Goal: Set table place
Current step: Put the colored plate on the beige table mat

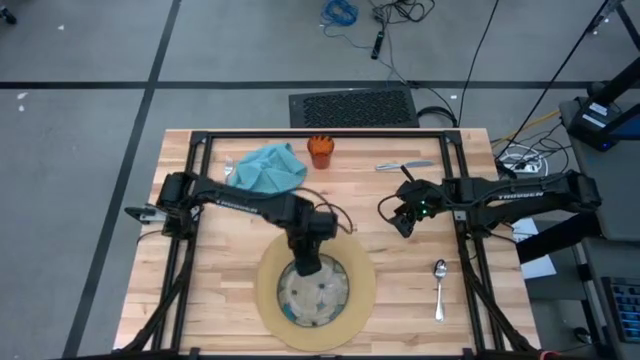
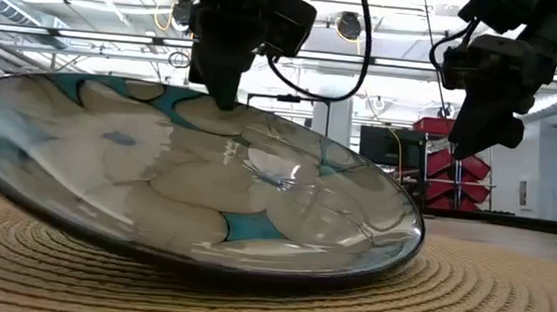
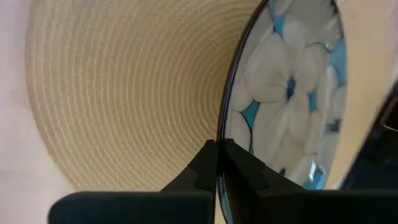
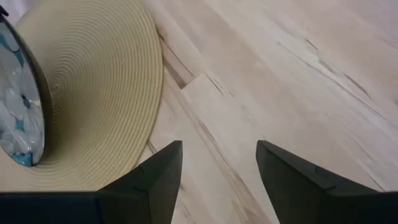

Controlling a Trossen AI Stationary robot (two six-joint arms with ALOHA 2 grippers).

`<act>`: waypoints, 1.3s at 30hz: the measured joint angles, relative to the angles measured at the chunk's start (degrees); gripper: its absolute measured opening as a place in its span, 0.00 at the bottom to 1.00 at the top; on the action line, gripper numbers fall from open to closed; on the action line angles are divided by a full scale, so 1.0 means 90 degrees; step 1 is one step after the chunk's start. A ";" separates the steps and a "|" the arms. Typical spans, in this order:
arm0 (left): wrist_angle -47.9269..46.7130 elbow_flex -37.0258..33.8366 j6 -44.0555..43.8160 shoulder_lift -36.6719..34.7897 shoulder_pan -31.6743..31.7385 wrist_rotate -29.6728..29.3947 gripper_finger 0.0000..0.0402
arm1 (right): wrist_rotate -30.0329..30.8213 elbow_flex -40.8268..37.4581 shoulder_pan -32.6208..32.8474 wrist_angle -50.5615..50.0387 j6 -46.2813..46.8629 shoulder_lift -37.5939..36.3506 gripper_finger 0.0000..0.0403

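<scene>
Left gripper (image 3: 217, 163) jaws pinch plate (image 1: 313, 290) rim on mat (image 1: 362, 300); right gripper (image 4: 217, 165) jaws open, empty. Napkin (image 1: 268, 167), cup (image 1: 320, 150), knife (image 1: 403, 166), spoon (image 1: 439, 288) unplaced; fork partly under napkin.

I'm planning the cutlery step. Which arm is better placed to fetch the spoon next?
Right, probably. The right gripper hangs open and empty on the spoon's side of the table, while the left gripper is shut on the dish's rim over the mat.
</scene>
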 joint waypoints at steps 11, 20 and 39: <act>0.0766 -0.0620 -0.0250 -0.0007 -0.0404 -0.0277 0.00 | -0.0024 0.0000 0.0112 0.0161 0.0163 0.0000 0.49; 0.1752 -0.1118 -0.0214 0.0000 -0.0447 -0.0031 0.00 | -0.0024 0.0000 0.0128 0.0339 0.0167 0.0000 0.49; 0.1327 -0.1133 -0.0153 0.0002 -0.0359 -0.0873 0.01 | -0.0024 0.0000 0.0126 0.0420 0.0240 0.0000 0.49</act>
